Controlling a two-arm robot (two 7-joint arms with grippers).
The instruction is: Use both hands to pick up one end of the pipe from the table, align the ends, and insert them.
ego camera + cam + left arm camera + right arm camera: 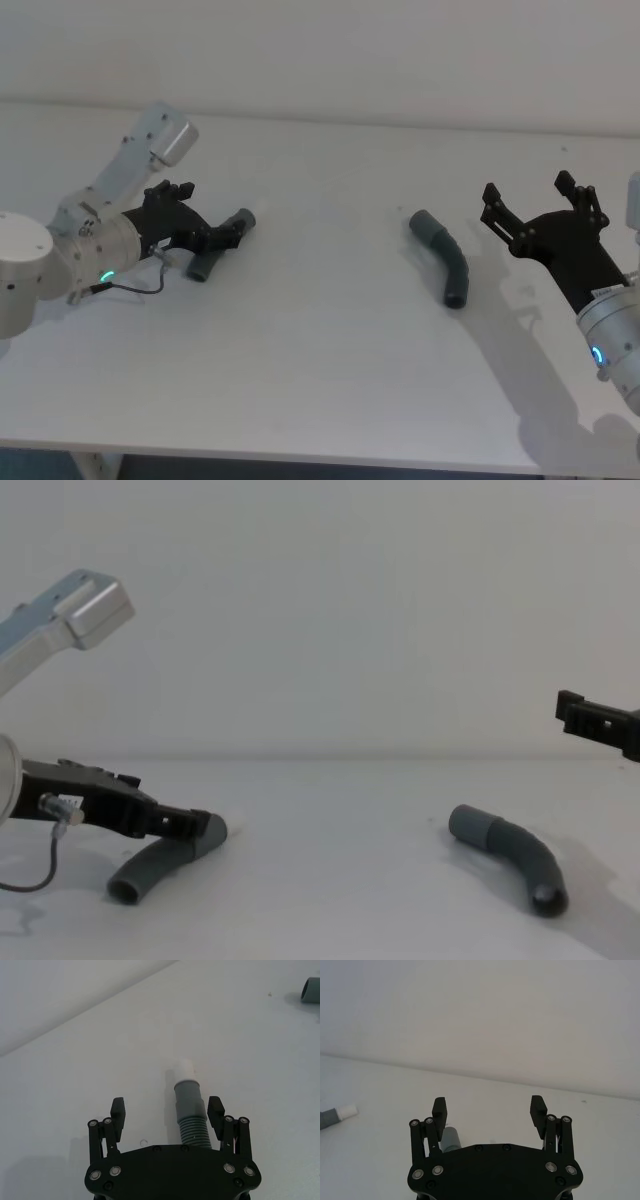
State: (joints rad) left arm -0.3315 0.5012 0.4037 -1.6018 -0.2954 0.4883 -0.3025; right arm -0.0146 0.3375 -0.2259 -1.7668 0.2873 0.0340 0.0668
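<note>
White tabletop carries both pipe pieces, well apart from each other.

Left pipe piece: curved, on the robot's left side. Chest view: its plain open end rests on the tabletop and its collar end lies on it too, farther back. Left wrist view: the smooth grey collar ends in a white tip that points away from the wrist.

Left end effector: low over the tabletop, fingers spread wide, one on each side of the ribbed section just behind the collar. One finger sits just beside the hose; the other stands clear of it. Not clamped.

Right pipe piece: lies flat on the tabletop, right of centre, with nothing touching it. Its lighter grey socket end is the far end; the dark ribbed end points toward the robot.

Right end effector: raised above the tabletop, near the right pipe piece on its right side, apart from it. Fingers spread wide, nothing between them. Right wrist view: the socket end shows below one finger.
</note>
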